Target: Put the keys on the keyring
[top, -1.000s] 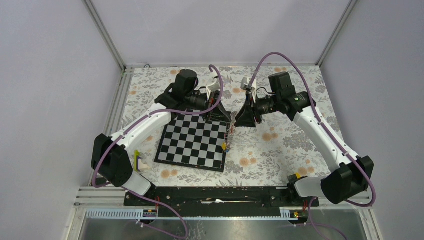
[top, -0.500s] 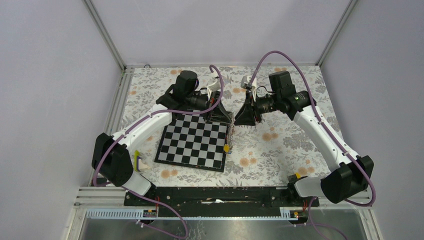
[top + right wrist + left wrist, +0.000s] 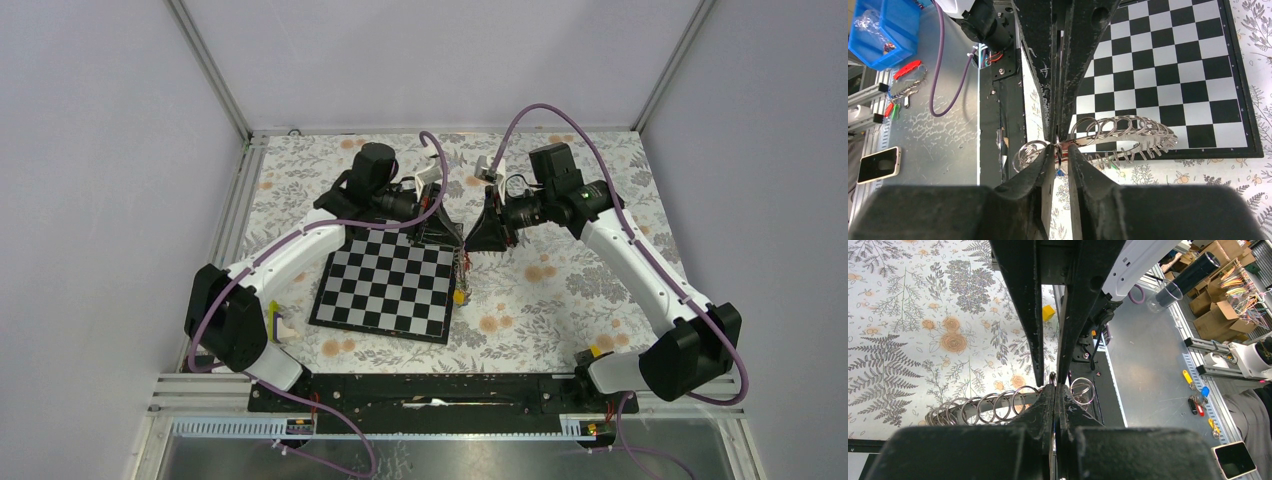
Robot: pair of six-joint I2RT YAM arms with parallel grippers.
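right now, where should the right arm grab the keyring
I'd pinch the keyring wire in the gap between the two bunches of small rings, next to the left fingers. Come from the right arm's side, opposite them: small rings crowd the wire everywhere else.

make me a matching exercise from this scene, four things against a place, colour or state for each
1 left claw
2 keyring
3 chessboard
4 arm cables

a purple
b flat on the floral cloth
c held up over the board's right edge
d shut on the keyring

Pairs: 1-d, 2-c, 3-b, 4-a
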